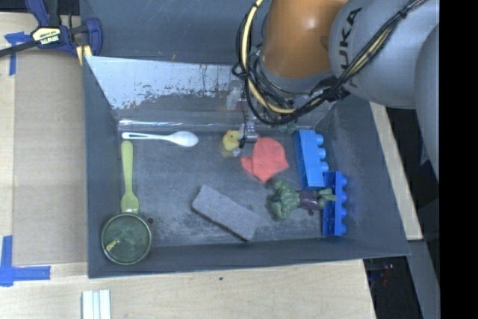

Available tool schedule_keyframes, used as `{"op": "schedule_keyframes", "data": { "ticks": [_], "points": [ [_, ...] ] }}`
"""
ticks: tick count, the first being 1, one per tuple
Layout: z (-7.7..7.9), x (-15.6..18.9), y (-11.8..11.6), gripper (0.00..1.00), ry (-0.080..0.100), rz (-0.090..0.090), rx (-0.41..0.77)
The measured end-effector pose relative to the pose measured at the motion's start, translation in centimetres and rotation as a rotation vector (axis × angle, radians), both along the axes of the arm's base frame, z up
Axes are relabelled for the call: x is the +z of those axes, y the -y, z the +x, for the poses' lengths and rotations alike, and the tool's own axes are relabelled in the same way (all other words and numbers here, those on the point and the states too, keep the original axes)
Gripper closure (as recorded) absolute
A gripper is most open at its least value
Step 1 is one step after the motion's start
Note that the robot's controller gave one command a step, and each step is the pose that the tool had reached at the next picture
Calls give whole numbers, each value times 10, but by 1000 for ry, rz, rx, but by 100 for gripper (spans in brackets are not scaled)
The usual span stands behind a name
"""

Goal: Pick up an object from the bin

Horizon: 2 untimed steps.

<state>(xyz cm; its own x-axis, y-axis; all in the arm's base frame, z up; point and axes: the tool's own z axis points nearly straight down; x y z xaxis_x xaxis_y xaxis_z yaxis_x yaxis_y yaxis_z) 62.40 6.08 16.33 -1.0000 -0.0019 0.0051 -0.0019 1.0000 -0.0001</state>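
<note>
Two things beside jaws: yellow toy (231, 142), red lump (265, 159); jaws' state: cannot tell.

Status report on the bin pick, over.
Gripper low at back of bin, between small yellow thing and red lump. Grasp not discernible. Blue brick close beside the red lump.

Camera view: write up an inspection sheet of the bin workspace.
Surface: grey bin, floor scuffed, back wall scratched.
Job's things: yellow piece and red lump, nearest the gripper.
Clutter: white spoon, green ladle, grey block, blue brick, second blue brick, green toy.
Grippers: gripper low near the back wall, beside the yellow piece.
Cables: yellow and black cables looped round the orange wrist cover.
Surroundings: blue clamp on the bin's left rim, blue tape on the tabletop.
</note>
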Motion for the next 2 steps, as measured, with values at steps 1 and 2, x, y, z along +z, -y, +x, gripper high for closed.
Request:
{"op": "schedule_keyframes", "data": {
  "ticks": [1,2],
  "points": [
    [1,4,0,0,7,0,-1],
    [-9,22,-10,0,7,0,167]
  ]
}}
